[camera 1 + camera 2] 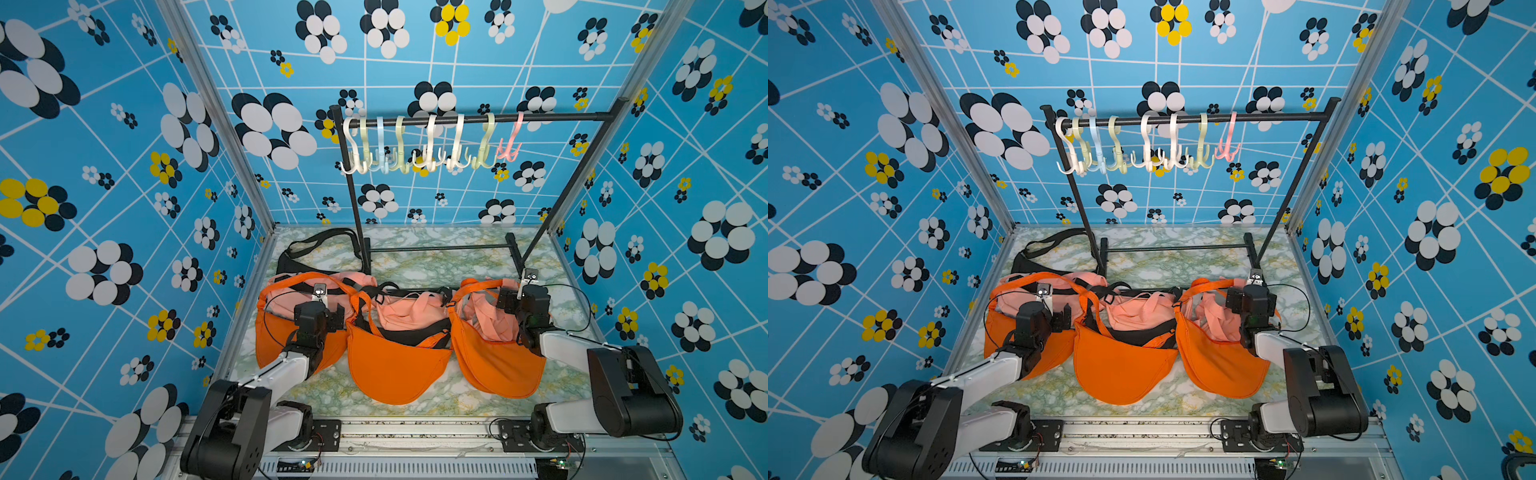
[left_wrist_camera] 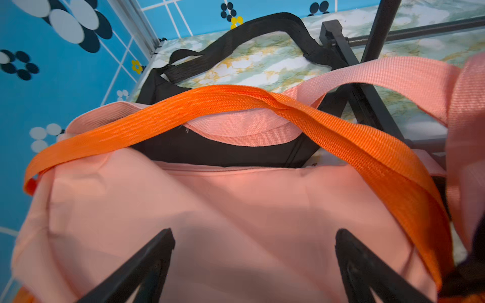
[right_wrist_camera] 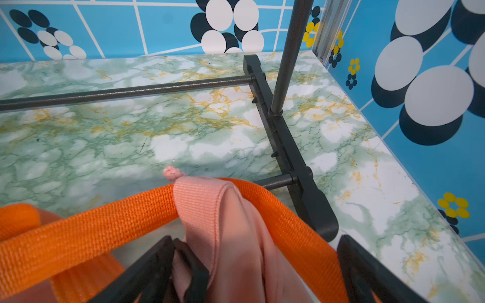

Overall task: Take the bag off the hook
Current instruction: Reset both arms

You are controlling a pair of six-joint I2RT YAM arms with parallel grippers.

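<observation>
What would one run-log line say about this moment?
hooks: all empty | bags: lying on table | left tool: open, over pink bag | right tool: open, over orange strap

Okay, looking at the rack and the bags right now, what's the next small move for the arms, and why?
Probably lift the right claw straight up and away. All the pastel plastic hooks on the black rail hang empty, the orange fabric bags lie on the green marbled table, and this claw stands open right by an orange webbing strap, gripping nothing.
</observation>
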